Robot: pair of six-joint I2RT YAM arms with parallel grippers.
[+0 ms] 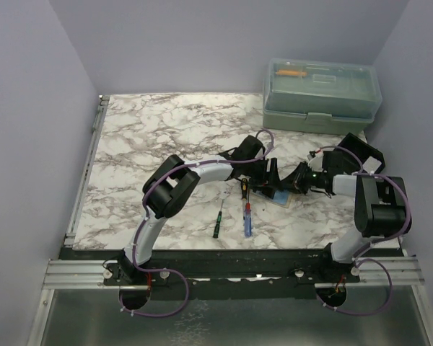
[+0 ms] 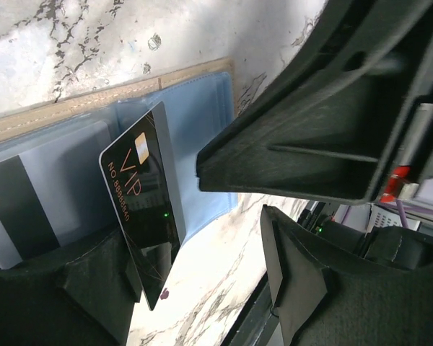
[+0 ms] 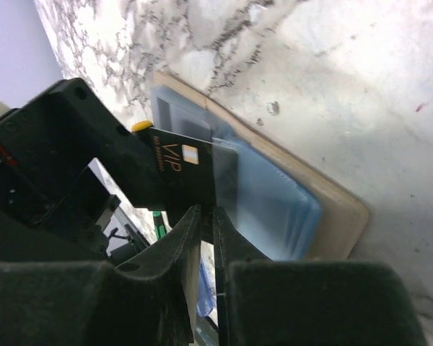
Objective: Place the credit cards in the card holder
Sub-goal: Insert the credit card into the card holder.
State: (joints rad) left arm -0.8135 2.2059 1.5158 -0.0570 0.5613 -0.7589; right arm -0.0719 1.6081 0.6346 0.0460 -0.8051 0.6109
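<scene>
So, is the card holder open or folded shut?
Open. The card holder lies spread flat on the table, its blue inner pockets facing up and its tan edge showing beside them.

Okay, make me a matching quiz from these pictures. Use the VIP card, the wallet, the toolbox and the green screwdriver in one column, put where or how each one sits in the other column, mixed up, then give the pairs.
1. black VIP credit card
2. tan card holder with blue pockets
3. translucent green plastic toolbox
4. green-handled screwdriver

A. at the far right corner of the white marble table
B. lying open on that table
C. lying just left of the blue-handled screwdriver
D. standing tilted over the blue pockets

Pairs: 1-D, 2-B, 3-A, 4-C
</scene>
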